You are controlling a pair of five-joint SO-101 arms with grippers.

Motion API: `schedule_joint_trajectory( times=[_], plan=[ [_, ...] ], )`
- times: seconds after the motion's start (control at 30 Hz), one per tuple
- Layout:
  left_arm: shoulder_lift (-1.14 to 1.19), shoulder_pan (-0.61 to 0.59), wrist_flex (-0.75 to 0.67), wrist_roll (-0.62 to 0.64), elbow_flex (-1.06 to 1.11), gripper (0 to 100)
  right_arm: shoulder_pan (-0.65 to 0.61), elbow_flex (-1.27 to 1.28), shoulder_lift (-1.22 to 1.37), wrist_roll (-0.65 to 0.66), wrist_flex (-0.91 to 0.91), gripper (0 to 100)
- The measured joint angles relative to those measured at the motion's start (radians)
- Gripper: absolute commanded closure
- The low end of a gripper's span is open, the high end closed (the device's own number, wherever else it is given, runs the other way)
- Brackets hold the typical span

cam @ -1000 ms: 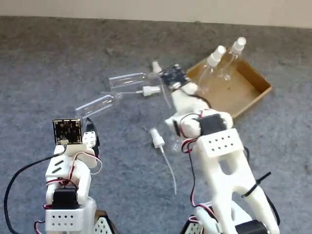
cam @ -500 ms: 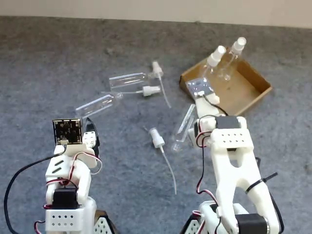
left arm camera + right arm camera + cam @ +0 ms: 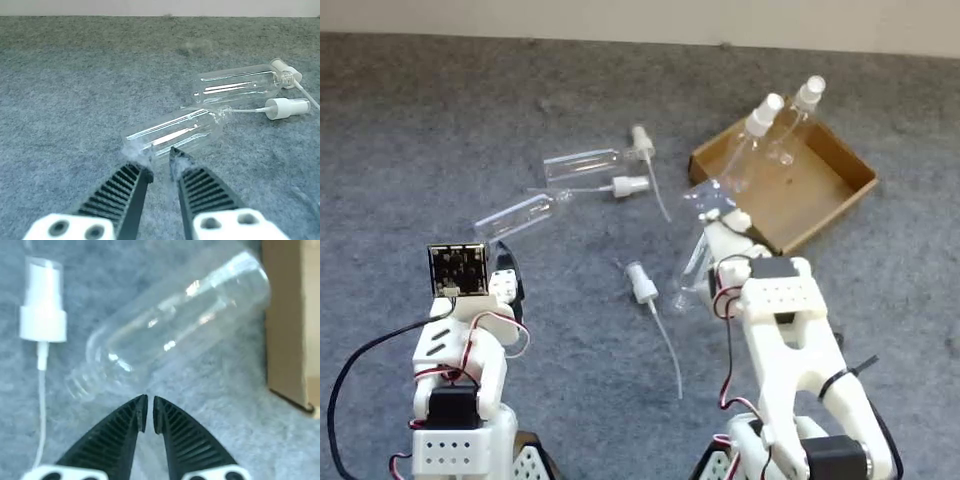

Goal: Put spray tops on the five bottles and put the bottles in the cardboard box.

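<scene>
Since a second ago the right arm has come down toward a loose bottle by the cardboard box [image 3: 815,195]. The right gripper [image 3: 148,412], fingers all but closed on nothing, hangs just short of an uncapped bottle [image 3: 175,325] lying beside the box's near wall, with a loose spray top [image 3: 43,305] alongside. Two capped bottles [image 3: 752,140] stand in the box. The left gripper [image 3: 160,161], fingers slightly parted, sits at the base of a second bare bottle [image 3: 175,131]. Open carpet [image 3: 440,110] spreads beyond.

Indoor robotics test setup, consistent with a lab or hobby workspace. Grey felt-like covering [image 3: 420,110] spans the table. A plain pale wall [image 3: 620,15] borders its far edge. The white printed left arm [image 3: 460,360] and right arm [image 3: 790,330], wiring exposed, stand at its near edge.
</scene>
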Motion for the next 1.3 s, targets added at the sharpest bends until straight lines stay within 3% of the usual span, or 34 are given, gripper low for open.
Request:
schedule_joint_trajectory(
  times=[0.4, 0.73, 1.3],
  plan=[
    [0.0, 0.0, -0.006, 0.0, 0.003, 99, -0.147, 0.0, 0.021, 0.0, -0.017, 98.1],
    [0.0, 0.0, -0.006, 0.0, 0.005, 99, -0.178, -0.132, 0.351, 0.003, -0.055, 98.1],
    [0.0, 0.0, -0.006, 0.0, 0.006, 99, -0.321, -0.272, 0.384, 0.003, -0.095, 98.1]
  ],
)
